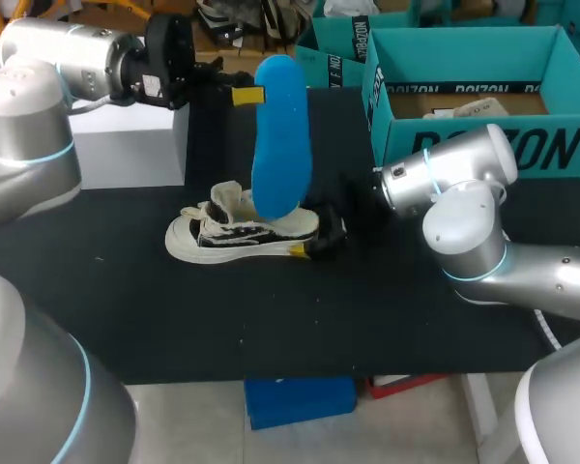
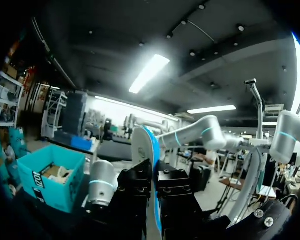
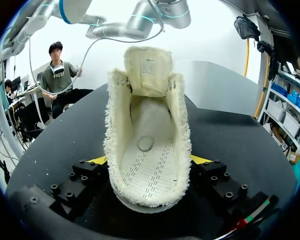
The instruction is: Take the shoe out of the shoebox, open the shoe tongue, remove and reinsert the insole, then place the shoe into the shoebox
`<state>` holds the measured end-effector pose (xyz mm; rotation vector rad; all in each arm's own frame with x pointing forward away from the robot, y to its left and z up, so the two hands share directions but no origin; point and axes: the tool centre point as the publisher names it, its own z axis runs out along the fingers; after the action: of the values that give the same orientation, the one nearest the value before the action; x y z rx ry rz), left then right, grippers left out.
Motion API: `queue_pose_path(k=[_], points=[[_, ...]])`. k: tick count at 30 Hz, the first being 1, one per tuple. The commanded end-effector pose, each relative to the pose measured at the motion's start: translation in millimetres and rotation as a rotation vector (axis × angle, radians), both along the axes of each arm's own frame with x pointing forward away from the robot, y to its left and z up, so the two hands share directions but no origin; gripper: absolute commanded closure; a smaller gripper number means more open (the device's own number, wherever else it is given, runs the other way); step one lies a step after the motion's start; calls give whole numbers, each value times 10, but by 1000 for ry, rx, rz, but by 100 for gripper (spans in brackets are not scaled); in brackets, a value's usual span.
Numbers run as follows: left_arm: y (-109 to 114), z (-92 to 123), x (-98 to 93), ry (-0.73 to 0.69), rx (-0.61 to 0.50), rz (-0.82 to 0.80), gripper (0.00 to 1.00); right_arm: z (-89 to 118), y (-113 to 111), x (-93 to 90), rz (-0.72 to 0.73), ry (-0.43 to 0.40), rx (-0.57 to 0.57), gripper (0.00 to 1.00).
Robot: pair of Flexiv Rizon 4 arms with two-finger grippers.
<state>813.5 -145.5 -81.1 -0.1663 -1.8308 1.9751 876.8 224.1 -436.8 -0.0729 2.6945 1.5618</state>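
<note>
1. Pale low shoe [image 1: 234, 235], sole down on the black table [image 1: 174, 309], out of its box, toe pointing toward the left arm's side. Looks light and soft, with frayed fabric edges that give under pressure. Probably firmest at the heel and along the rubber sole, so best taken there.
2. Right gripper [image 3: 148, 160] at the shoe's heel, yellow tips pressed against both sides, pinching it and steadying it on the table.
3. Tongue [image 3: 146, 67] folded up and back, the opening wide, the stitched inner floor bare and ready for the insole.
4. Blue insole [image 1: 280, 135] hanging upright above the shoe, lower end still above the opening. Appears thin, light and bendy, likely to buckle if pushed from the top, so better guided in toe-first with a hold nearer the middle.
5. Left gripper [image 2: 154, 185] closed flat on the insole's upper part, one finger on each face.
6. Teal shoebox [image 1: 483, 150] open at the far right of the table, well apart from the shoe.
</note>
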Motion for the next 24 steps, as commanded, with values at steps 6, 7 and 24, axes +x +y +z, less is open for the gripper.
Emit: queue_pose_path(k=[6, 7, 24], points=[[-12, 88, -203, 128, -74, 35, 100, -13, 6, 4, -1, 1, -2, 100], [-10, 101, -215, 132, -77, 33, 100, -13, 6, 4, -1, 1, -2, 100], [25, 502, -380, 71, -85, -4, 100, -13, 6, 4, -1, 1, -2, 100]])
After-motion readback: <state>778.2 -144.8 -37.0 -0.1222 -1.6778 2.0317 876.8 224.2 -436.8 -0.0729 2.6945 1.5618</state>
